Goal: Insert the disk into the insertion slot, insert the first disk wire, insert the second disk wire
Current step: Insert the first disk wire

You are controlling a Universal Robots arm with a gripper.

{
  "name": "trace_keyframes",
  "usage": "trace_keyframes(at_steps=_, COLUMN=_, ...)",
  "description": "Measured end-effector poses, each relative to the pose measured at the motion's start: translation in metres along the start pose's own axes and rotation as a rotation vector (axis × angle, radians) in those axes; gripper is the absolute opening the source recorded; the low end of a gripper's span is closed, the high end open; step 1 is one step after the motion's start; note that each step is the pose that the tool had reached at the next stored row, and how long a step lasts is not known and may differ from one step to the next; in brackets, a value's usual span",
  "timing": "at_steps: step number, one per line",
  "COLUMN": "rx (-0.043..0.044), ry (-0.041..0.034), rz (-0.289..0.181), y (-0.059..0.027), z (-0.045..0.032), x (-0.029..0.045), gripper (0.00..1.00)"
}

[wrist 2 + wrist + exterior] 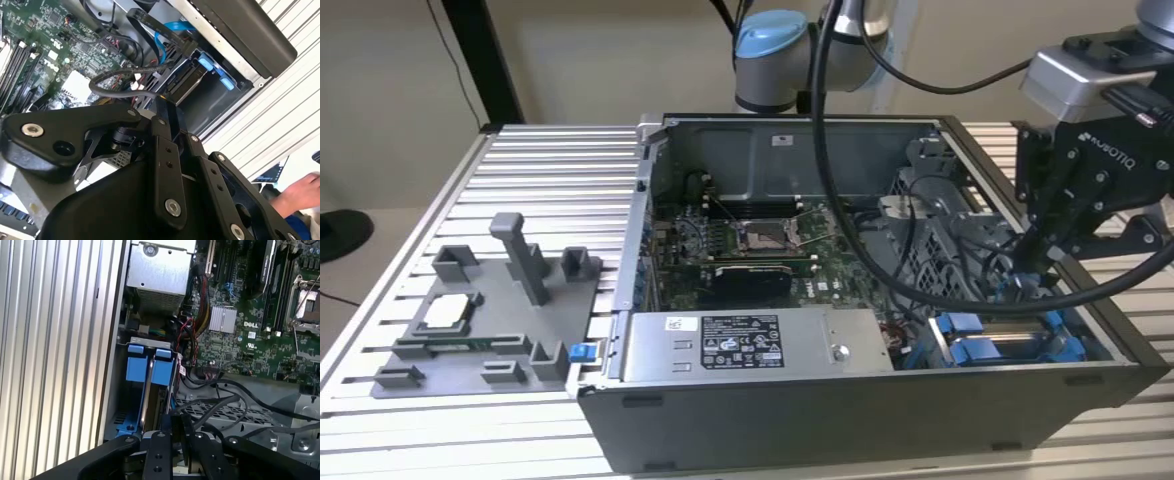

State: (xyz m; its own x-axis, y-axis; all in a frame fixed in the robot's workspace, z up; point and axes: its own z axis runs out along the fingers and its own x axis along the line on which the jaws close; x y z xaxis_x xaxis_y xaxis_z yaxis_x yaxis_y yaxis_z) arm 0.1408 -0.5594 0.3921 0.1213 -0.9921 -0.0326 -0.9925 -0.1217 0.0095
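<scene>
1. Exterior view: find the gripper [1041, 262] low inside the open case [854, 420], at the exterior view's right, just above the blue tabs [974, 350] of the drive bays.
2. Second wrist view: see the fingers [166, 145] drawn close together, seemingly pinched on the plug end of a black wire [94, 85]. Note the disk [192, 86] just beyond the tips, already seated in the slot [220, 107], near the gripper but apart from it.
3. First wrist view: find the disk [137, 370] standing on edge in the slot [145, 342], tab end toward the case's open side. Judge its long axis as running down into the bay. Reckon it stiff, dense, smooth-faced and shock-shy; hold by the blue carrier's sides, never the label face. Treat the wire as limp yet springy; grip at its hard plug.
</scene>
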Motion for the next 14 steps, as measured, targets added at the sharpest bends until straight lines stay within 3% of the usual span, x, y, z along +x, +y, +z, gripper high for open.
trace_keyframes(at_steps=14, rx=0.0026, ry=-0.0003, rz=0.080, y=-0.0077, z=0.0174, x=0.0016, gripper=0.00)
